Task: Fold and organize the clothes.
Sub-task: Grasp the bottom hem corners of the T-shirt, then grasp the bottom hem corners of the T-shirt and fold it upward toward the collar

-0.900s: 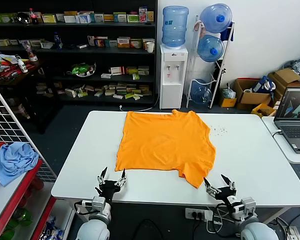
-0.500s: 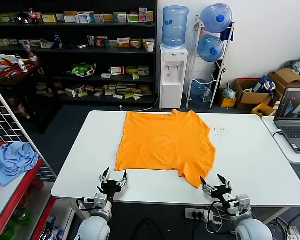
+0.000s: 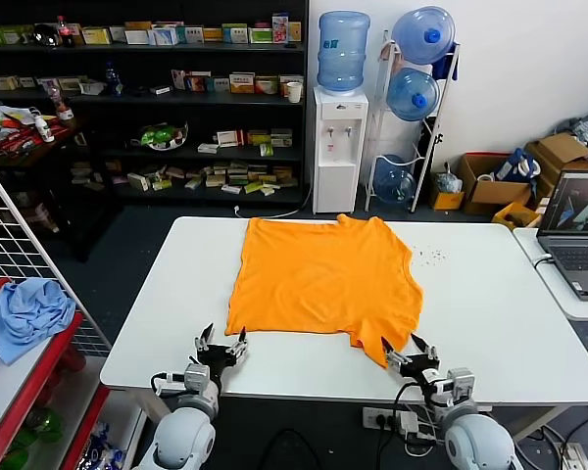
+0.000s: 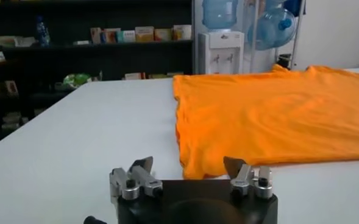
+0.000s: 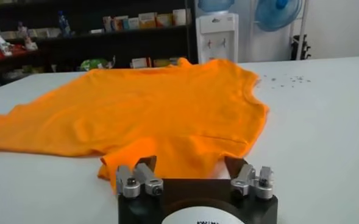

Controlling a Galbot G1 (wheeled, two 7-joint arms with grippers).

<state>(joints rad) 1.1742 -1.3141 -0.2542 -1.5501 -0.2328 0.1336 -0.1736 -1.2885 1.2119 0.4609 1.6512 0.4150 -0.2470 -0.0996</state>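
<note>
The orange T-shirt [image 3: 318, 284] lies flat on the white tabletop [image 3: 490, 313]. The left pincer [image 3: 220, 348] and right pincer [image 3: 409, 352] sit at its near edge, jaws apart, likely so each can grab a corner for folding.

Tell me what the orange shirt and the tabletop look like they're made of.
T-shirt: soft matte knit, likely cotton; it lies limp with shallow wrinkles and no shine. Table: smooth white hard top, probably laminate; faint sheen, though the wrist views can't confirm the material.

One orange T-shirt [image 3: 321, 289], one white table [image 3: 490, 313], two grippers, four water jugs and one laptop [image 3: 578, 235].
</note>
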